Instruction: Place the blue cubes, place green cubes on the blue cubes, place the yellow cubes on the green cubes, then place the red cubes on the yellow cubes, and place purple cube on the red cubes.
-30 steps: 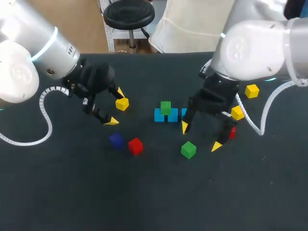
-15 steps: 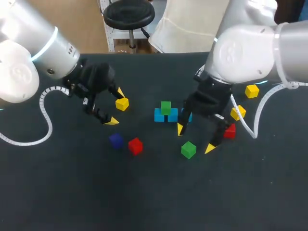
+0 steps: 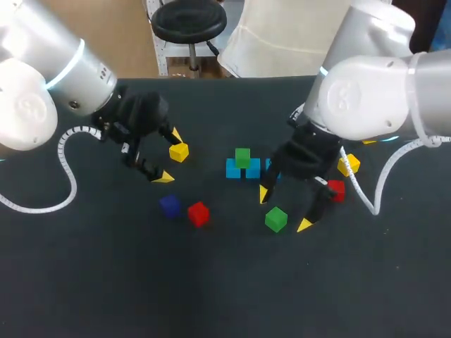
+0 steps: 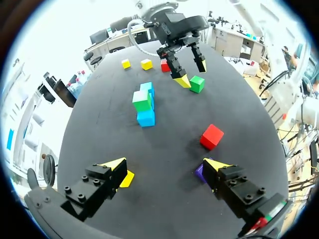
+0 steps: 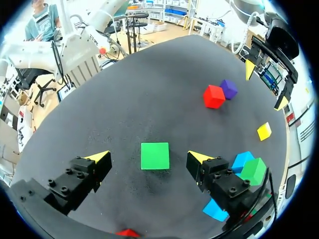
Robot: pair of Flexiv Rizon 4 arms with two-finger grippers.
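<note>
Right gripper (image 5: 148, 157) wide open, fingers either side of loose green cube (image 5: 155, 156), no contact seen. Cube looks rigid, light, maybe slick: pinch opposite flat faces, square on. Blue cubes (image 3: 233, 169) just beyond one finger, stacked green cube (image 3: 242, 157) on top; end blue half-hidden by arm. Red cube (image 3: 336, 190) partly masked. Left gripper (image 4: 164, 167) open, empty.

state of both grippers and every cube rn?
Left gripper: open, empty.
Right gripper: open, fingers either side of loose green cube, not touching.
Blue cubes: in a row on table.
Other green cube: stacked on blue cubes.
Red cubes, yellow cubes, purple cube: loose, unstacked.
</note>
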